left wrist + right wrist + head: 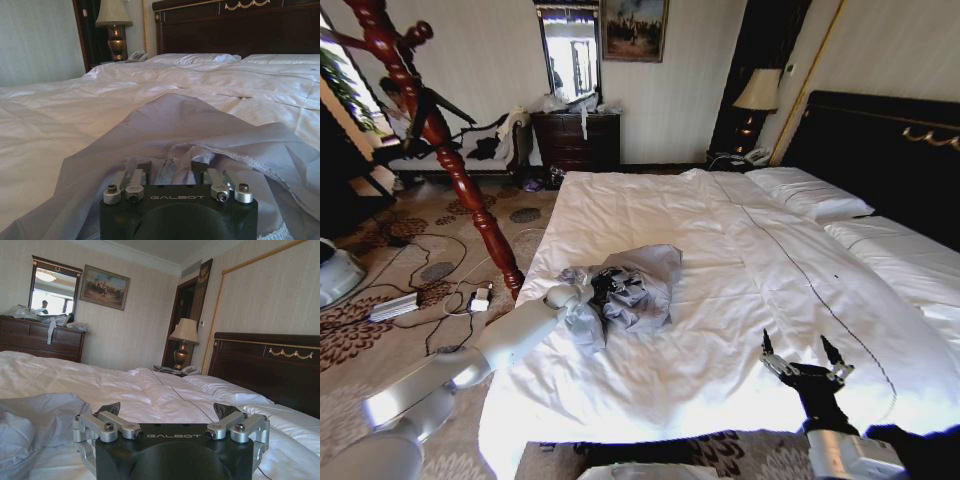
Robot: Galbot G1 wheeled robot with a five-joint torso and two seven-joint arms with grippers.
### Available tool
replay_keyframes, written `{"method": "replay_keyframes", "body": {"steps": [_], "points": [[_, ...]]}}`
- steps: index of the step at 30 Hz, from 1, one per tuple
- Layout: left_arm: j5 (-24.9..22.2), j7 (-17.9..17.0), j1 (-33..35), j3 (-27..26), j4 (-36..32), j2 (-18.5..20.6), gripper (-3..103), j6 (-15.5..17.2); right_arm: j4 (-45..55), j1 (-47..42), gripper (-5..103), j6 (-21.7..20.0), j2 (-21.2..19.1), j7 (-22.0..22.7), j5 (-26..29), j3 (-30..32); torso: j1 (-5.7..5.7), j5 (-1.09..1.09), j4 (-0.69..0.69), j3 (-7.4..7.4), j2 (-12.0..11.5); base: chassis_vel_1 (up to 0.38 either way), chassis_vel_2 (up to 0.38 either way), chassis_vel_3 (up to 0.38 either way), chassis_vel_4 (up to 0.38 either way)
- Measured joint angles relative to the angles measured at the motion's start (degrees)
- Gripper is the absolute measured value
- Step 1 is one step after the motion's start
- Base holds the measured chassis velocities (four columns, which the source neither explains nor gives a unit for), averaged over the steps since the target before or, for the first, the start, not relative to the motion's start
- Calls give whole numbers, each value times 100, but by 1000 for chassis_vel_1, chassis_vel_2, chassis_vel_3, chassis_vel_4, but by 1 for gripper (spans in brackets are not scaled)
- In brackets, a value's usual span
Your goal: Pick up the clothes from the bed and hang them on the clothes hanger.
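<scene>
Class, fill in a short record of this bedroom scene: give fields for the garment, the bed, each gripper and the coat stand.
garment: grey-blue jacket, crumpled on the bed near its left edge
bed: white sheets, pillows by the black headboard
left gripper: at the jacket, fingers closing on its fabric
right gripper: open, over bare sheet near the front side edge of the bed, apart from the jacket
coat stand: reddish-brown wooden stand on the carpet left of the bed
</scene>
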Motion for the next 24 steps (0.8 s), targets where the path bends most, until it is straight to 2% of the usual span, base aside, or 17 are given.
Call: {"method": "replay_keyframes", "body": {"steps": [2, 3, 5, 7, 9, 11, 12, 13, 18, 24], "points": [[29, -57, -1, 33, 14, -1, 36, -32, 0, 13, 100, -34, -27, 8, 30, 30, 0, 0, -1, 0, 0, 0, 0, 0, 0], [29, -57, -1, 33, 14, -1, 36, -32, 0, 13, 100, -34, -27, 8, 30, 30, 0, 0, -1, 0, 0, 0, 0, 0, 0], [68, -77, 24, 71, 23, 3, 26, -56, 0, 18, 100, -47, -37, 11, 57, 40, 0, 0, -1, 0, 0, 0, 0, 0, 0], [75, -76, 35, 86, 23, 9, 26, -57, 0, 19, 100, -51, -38, 13, 64, 41, 0, -1, -1, 0, 0, 0, 0, 0, 0], [94, -70, 61, 139, 18, 38, 16, -66, 0, 26, 100, -62, -41, 24, 84, 46, 0, 0, 0, 0, 0, 0, 0, 0, 0], [134, -54, 69, 184, 25, 55, 10, -90, 0, 32, 100, -72, -48, 30, 104, 54, 0, 0, 0, 0, 0, 0, 0, 0, 0], [142, -53, 71, 189, 31, 57, 10, -98, 0, 34, 100, -75, -51, 32, 108, 58, 0, 0, 0, 0, 0, 0, 0, 0, 0], [161, -51, 76, 195, 48, 61, 5, -116, 0, 37, 100, -80, -60, 36, 123, 66, 0, 0, 0, 0, 0, 0, 0, 0, 0], [166, -61, 88, 180, 48, 61, 1, -133, 0, 40, 100, -84, -64, 44, 133, 68, 0, -1, -1, 0, 0, 0, 0, 0, 0], [120, -337, 187, -111, -202, 87, 0, -129, 0, 68, 100, -85, -69, 50, 134, 30, 0, -1, -1, 0, 0, 0, 0, 0, 0]]}}
